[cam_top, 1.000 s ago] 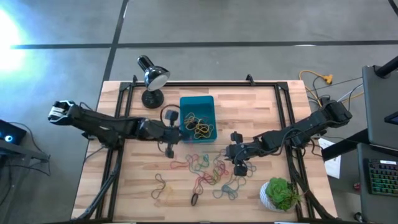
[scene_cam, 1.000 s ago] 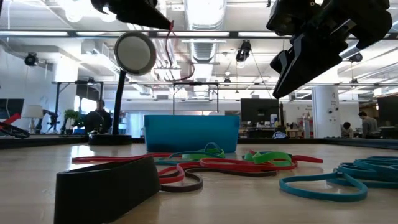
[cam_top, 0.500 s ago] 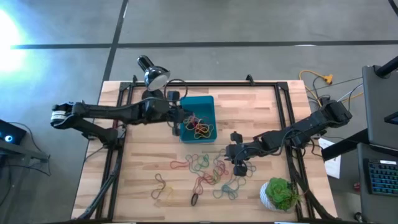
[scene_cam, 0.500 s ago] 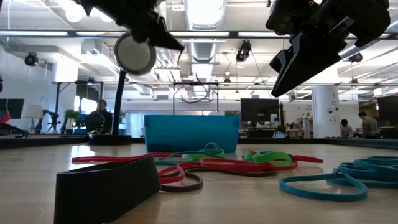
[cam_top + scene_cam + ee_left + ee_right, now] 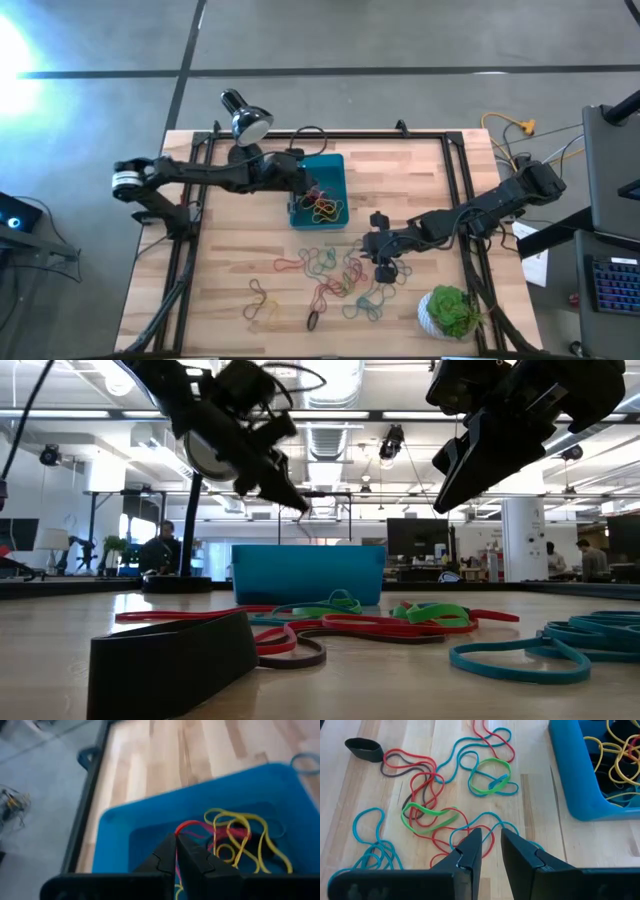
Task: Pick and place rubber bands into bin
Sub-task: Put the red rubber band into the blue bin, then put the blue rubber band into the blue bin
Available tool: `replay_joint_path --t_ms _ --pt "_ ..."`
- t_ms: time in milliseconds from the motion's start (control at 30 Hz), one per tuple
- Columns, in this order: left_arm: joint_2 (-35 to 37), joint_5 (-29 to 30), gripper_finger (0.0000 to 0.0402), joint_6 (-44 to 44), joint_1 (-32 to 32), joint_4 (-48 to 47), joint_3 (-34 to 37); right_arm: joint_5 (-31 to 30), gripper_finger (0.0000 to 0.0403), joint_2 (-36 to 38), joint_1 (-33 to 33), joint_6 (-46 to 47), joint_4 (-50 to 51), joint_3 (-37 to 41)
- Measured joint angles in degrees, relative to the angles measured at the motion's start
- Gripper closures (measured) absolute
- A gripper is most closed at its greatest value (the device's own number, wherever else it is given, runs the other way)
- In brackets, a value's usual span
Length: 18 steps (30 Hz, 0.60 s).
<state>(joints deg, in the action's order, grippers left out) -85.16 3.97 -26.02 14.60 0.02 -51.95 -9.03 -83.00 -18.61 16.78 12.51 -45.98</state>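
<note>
Red rubber band [image 5: 186, 825] pinched in left gripper [image 5: 176, 851], jaws pressed together, hanging over bin [image 5: 317, 160]. Release only once loop is inside walls. Right gripper [image 5: 490, 848] waits, jaws slightly spread, empty, above loose rubber bands [image 5: 335, 275] on table [image 5: 420, 180].

Dark jointed arms, black tapered fingers [image 5: 470, 851]

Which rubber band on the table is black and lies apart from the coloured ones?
The small black rubber band, a flat short loop at the edge of the pile; the others nearby are thin red, blue and green loops.
</note>
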Motion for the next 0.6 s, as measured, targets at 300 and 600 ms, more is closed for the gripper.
replay_joint_path --t_ms 300,600 --pt "-4.1 -0.7 0.0364 0.1 0.4 0.0 0.0 -2.2 0.0335 0.0 0.0 0.2 -0.1 0.0" --pt "-3.2 -0.7 0.0300 0.2 0.3 -1.2 0.0 -3.6 0.0335 0.0 0.0 1.3 0.8 0.1"
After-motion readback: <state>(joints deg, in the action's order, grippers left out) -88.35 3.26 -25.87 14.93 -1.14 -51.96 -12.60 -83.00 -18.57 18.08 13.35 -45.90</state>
